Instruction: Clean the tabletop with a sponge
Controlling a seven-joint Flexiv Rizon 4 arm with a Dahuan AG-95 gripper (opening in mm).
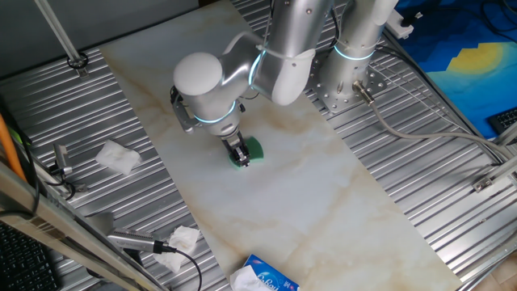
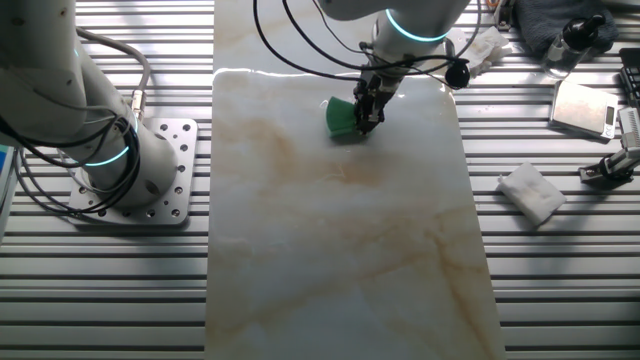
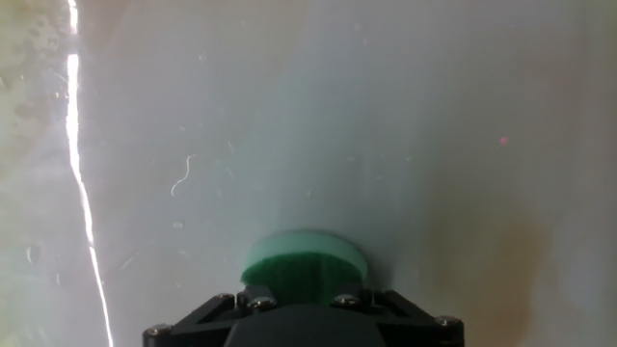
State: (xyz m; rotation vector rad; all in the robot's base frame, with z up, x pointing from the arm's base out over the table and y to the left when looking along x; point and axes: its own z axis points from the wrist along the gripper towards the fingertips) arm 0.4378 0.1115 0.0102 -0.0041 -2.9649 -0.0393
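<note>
Task status, judged from the present layout: wiping is under way, not complete. The tool [image 1: 239, 156] is clenched on the sponge [image 1: 252, 149]; the green block protrudes beyond the fingertips and appears pressed against the worktop [image 1: 323, 210], though actual contact cannot be confirmed; in the hand view the sponge [image 3: 304, 262] fills the space directly ahead of the tool and the slab beyond it shows faint specks and a thin curled fibre; these remain to be wiped.

Directly around the tool the glossy surface looks pale and fairly clean; farther from the tool, toward the long unoccupied stretch of the slab, brown veins and stain-like patches [image 2: 340, 170] persist; whether they are dirt or the stone pattern cannot be told. Most of the slab area is judged still to be covered.

Containers: farthest from the tool, at the slab's distant end, lies a blue-and-white tissue pack [image 1: 266, 279]; white tissue shows at its opening; its fill level cannot be told. Off the slab, on the ribbed metal beside the tool, lie crumpled tissues [image 1: 118, 157]; none sits in a container.
</note>
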